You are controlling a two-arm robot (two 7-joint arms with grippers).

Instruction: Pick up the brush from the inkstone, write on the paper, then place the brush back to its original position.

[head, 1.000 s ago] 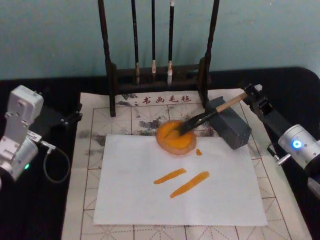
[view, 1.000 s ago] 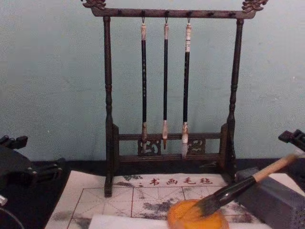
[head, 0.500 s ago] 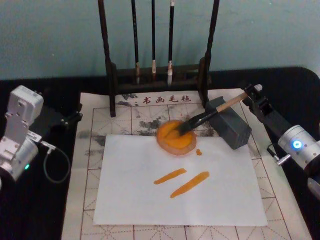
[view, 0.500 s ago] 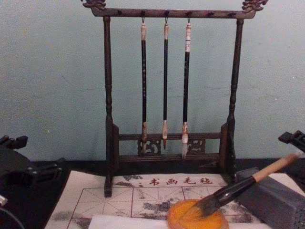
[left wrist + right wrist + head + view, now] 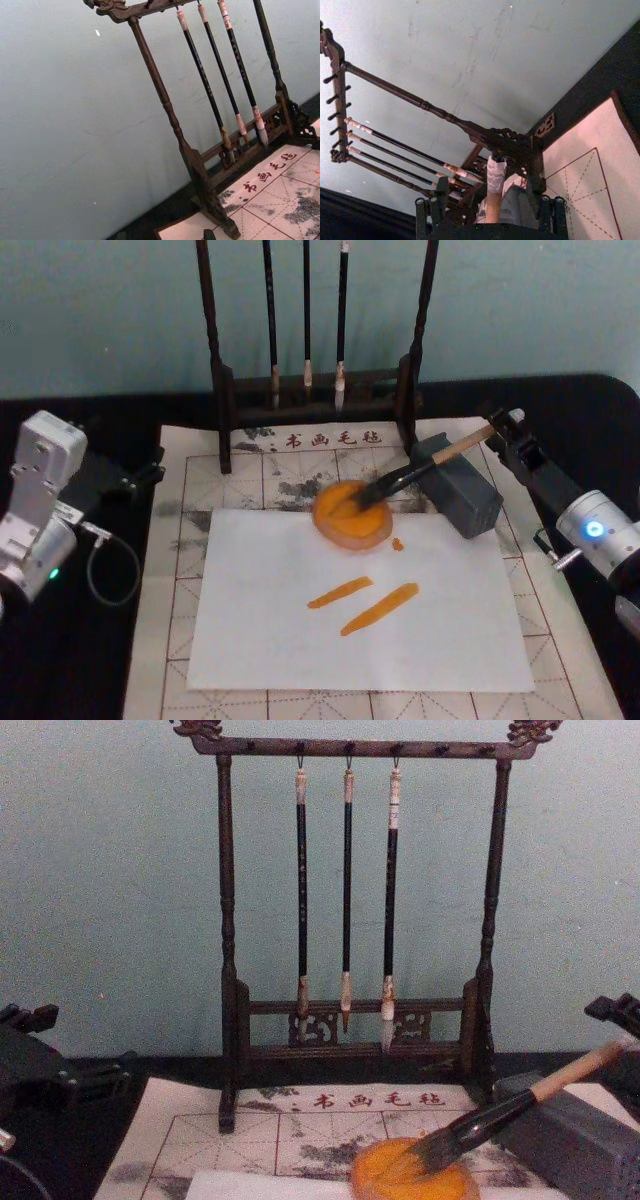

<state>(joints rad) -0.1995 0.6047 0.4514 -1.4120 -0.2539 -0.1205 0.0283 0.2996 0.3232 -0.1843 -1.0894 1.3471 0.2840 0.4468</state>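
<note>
The brush [image 5: 400, 478] lies slanted, its dark bristles in the round orange inkstone [image 5: 345, 520] and its tan handle propped on a grey block [image 5: 465, 495]. In the chest view the brush [image 5: 500, 1115] slopes down into the inkstone [image 5: 415, 1175]. My right gripper [image 5: 505, 430] sits at the handle's taped end. In the right wrist view the right gripper [image 5: 490, 201] is open, a finger on each side of the handle [image 5: 494, 185] with gaps between. The white paper [image 5: 300, 640] carries two orange strokes [image 5: 360, 602]. My left gripper [image 5: 150, 472] rests open at the left, off the mat.
A dark wooden rack [image 5: 315, 390] with three thin hanging brushes [image 5: 347, 900] stands behind the inkstone. A cream mat [image 5: 180, 540] with red grid lines lies under the paper. A small orange drop [image 5: 398, 544] sits on the paper's top edge. A cable [image 5: 110, 570] loops beside the left arm.
The brush, inkstone and right gripper hold their places. In the chest view the left arm has not moved.
</note>
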